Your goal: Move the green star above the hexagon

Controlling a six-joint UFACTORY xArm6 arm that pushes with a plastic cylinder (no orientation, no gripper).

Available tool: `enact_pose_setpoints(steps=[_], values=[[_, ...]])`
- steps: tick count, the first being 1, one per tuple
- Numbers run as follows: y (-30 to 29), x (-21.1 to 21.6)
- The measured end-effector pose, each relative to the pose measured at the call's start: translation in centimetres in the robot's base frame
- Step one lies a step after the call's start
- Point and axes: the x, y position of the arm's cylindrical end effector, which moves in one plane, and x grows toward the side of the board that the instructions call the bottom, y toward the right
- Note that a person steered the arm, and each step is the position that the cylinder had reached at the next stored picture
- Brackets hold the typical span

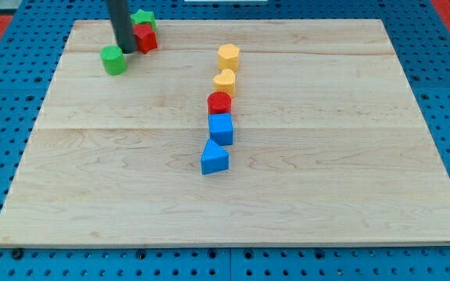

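The green star (143, 18) lies near the board's top edge at the view's upper left, touching the red block (146, 37) just below it. The yellow hexagon (228, 55) sits right of them, at the top of a column of blocks in the middle. My dark rod comes down from the top edge. My tip (126, 51) rests on the board just left of the red block, below and left of the green star, and just above and right of a green cylinder (114, 60).
Below the hexagon run a rounded yellow block (224, 80), a red cylinder (219, 102), a blue cube (220, 129) and a blue triangular block (214, 158). The wooden board (350, 179) lies on a blue pegboard (444, 70).
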Motion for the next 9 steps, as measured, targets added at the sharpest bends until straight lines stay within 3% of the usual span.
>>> enact_pose_setpoints(steps=[3,6,9], values=[[-2.7,-7.7],[10.1,-6.8],[14.8,-6.5]])
